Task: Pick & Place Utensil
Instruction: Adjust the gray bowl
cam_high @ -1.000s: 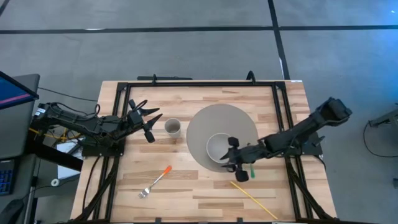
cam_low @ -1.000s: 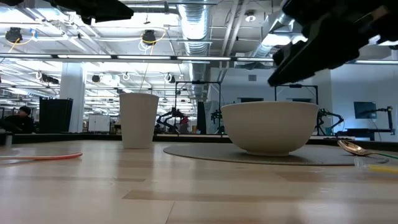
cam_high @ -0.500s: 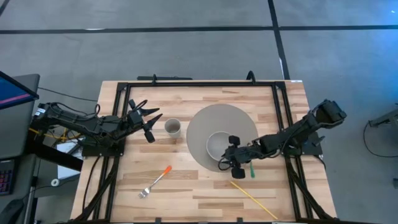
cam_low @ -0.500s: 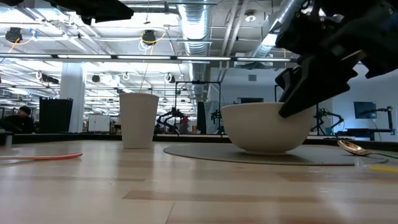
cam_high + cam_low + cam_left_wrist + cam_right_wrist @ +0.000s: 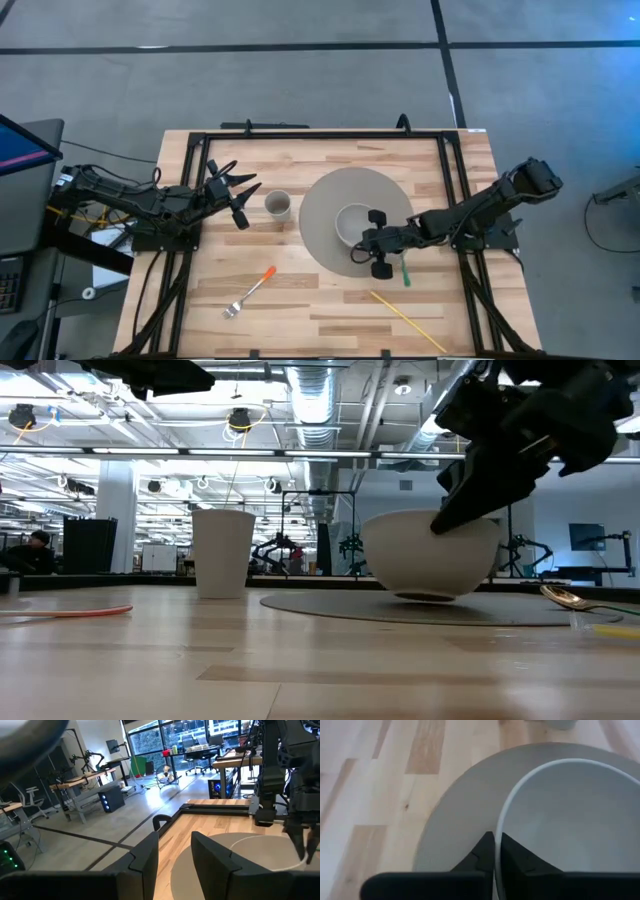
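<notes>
A white bowl (image 5: 353,222) is on a round grey mat (image 5: 330,195) at the table's middle. My right gripper (image 5: 368,243) is at the bowl's near right side and shut on its rim. A fork with an orange handle (image 5: 252,292) lies flat near the front left. A green-handled spoon (image 5: 405,272) lies just off the mat's near right edge. My left gripper (image 5: 240,190) hangs open and empty left of a white cup (image 5: 278,205). My right gripper pinches the bowl's rim (image 5: 496,836) on its near right side, one finger inside the bowl and one outside. The fingers slant down from the table's right. In the low view the bowl (image 5: 430,555) is tipped; whether its foot (image 5: 430,596) touches the mat I cannot tell.
The white cup (image 5: 222,553) stands upright left of the mat. A thin yellow stick (image 5: 408,320) lies near the front edge on the right. Black rails (image 5: 190,200) run along the table's left, right and far sides. Bare wood lies between the fork and the mat.
My right gripper has gone a little toward the table's far edge with the bowl. The bowl has tipped, and now sits nearer the mat's middle than before.
</notes>
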{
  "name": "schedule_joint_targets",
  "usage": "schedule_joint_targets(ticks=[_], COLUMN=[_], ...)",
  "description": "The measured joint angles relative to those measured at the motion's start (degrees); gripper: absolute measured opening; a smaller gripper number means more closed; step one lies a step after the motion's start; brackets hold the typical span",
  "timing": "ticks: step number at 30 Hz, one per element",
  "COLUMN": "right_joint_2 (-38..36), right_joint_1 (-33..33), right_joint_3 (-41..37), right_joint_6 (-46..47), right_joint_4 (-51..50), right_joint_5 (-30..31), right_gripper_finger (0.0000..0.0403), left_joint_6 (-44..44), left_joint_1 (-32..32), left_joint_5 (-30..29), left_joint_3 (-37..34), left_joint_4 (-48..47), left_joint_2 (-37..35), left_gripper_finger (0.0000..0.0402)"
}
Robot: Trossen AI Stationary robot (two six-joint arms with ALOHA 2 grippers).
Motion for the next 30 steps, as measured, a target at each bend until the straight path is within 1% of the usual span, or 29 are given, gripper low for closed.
schedule_joint_targets(ticks=[4,9,17,25,27,30], right_joint_2=[-0.06,0.06,0.0,0.0,0.0,0.0], right_joint_1=[-1.2,-2.67,0.19,2.48,2.46,2.13], right_joint_3=[-0.02,-0.07,-0.07,-0.07,-0.07,-0.07], right_joint_6=[-1.66,-0.78,-0.78,-1.63,-1.63,-1.65], right_joint_4=[-0.14,-2.2,-1.52,-1.14,-1.14,-1.16], right_joint_5=[0.98,0.72,-1.83,-1.97,-1.92,-1.6], right_gripper_finger=[0.001,0.0006,0.0014,0.0006,0.0015,0.0044], left_joint_6=[0.02,0.01,0.02,0.02,0.02,0.04], left_joint_1=[-0.02,-0.01,-0.02,-0.02,-0.02,-0.02], left_joint_5=[0.0,0.0,0.02,0.02,0.02,0.02], left_joint_3=[0.0,0.0,0.0,0.0,0.0,0.0], left_joint_4=[0.0,0.0,0.0,0.0,0.0,0.0], left_joint_2=[0.0,0.0,0.0,0.0,0.0,0.01], left_gripper_finger=[0.0118,0.0118,0.0118,0.0118,0.0118,0.0118])
